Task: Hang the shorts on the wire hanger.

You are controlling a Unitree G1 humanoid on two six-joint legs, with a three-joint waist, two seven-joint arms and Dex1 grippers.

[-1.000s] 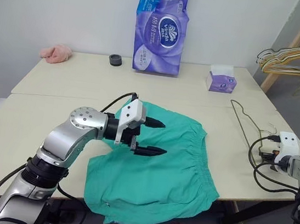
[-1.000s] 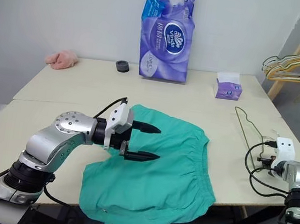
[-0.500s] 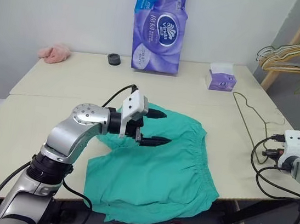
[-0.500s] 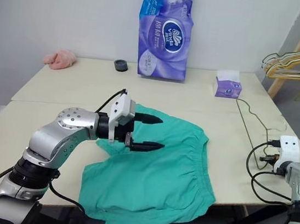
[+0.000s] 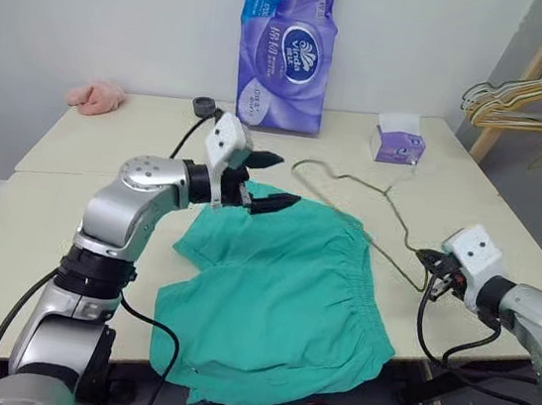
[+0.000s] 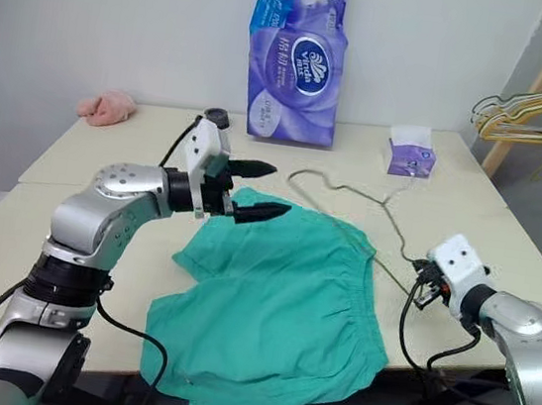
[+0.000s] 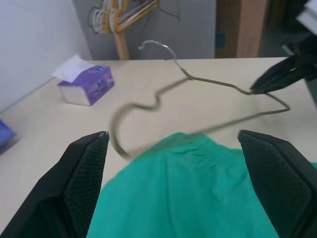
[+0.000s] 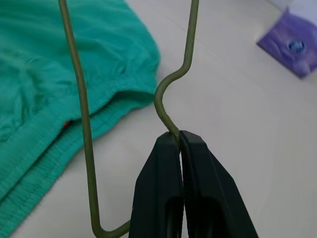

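The teal-green shorts (image 5: 279, 293) lie spread flat on the near half of the table, with the waistband toward the right. My left gripper (image 5: 284, 179) hovers open high above their far edge, and nothing is between its fingers (image 7: 84, 168). The thin olive-grey wire hanger (image 5: 346, 178) is lifted off the table, reaching across above the shorts' far right corner with its hook toward the tissue box. My right gripper (image 8: 179, 138) is shut on the wire hanger (image 8: 80, 104) at a bend in the wire, close beside the waistband. The hanger (image 7: 218, 83) hangs ahead of the left fingers.
A tall purple tissue pack (image 5: 286, 50) stands at the back of the table. Also at the back are a small purple tissue box (image 5: 399, 144), a pink cloth (image 5: 95, 95) and a small black round thing (image 5: 204, 106). A wooden rack with several hangers (image 5: 535, 97) stands off the table's right side.
My right gripper has swung left and up with the hanger, carrying it from the table's right edge to over the shorts. My left gripper rose and moved toward the shorts' far edge.
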